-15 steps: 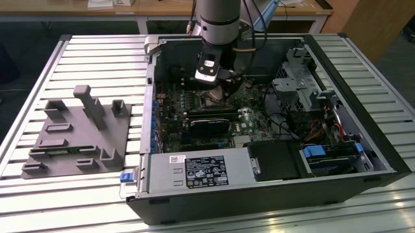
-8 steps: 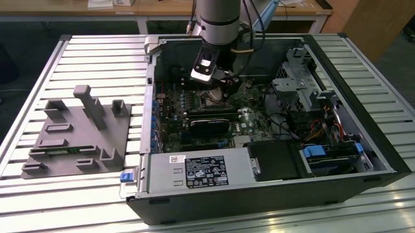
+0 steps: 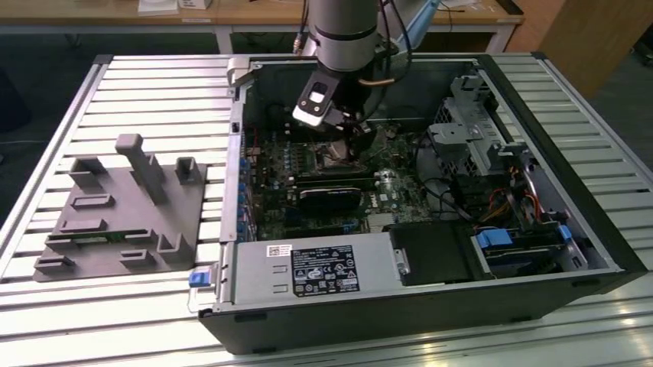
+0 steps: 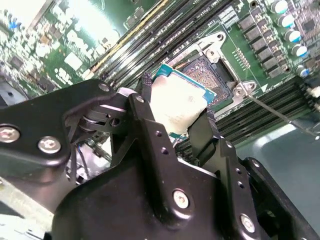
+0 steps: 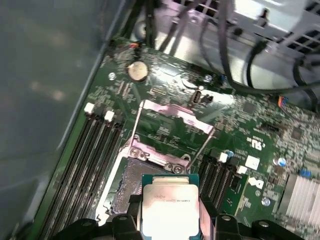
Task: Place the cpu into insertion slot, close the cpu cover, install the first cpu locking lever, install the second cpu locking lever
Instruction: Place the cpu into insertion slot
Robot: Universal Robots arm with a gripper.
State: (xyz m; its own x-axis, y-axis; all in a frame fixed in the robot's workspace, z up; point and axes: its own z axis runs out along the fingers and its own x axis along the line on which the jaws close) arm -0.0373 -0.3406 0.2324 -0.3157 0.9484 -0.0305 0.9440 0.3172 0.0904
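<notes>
My gripper (image 4: 176, 106) is shut on the cpu (image 4: 175, 102), a pale silver square chip pinched at its edges by the black fingers (image 4: 150, 130). In the first wrist view the cpu (image 5: 170, 207) hangs just above and partly beside the insertion slot (image 5: 125, 187), a dark square socket with a silvery rim on the green board. The cpu cover (image 5: 172, 112) is swung open beyond the slot, and two thin lever rods (image 5: 136, 125) are raised. In the exterior view the gripper (image 3: 342, 131) is low inside the open computer case (image 3: 245, 160), over the slot (image 3: 335, 157).
Long black memory slots (image 5: 95, 150) run beside the socket. A black card (image 3: 332, 195), a power supply (image 3: 316, 267) and a drive cage (image 3: 479, 130) crowd the case. A grey fixture block (image 3: 122, 206) sits on the slatted table at the exterior view's left.
</notes>
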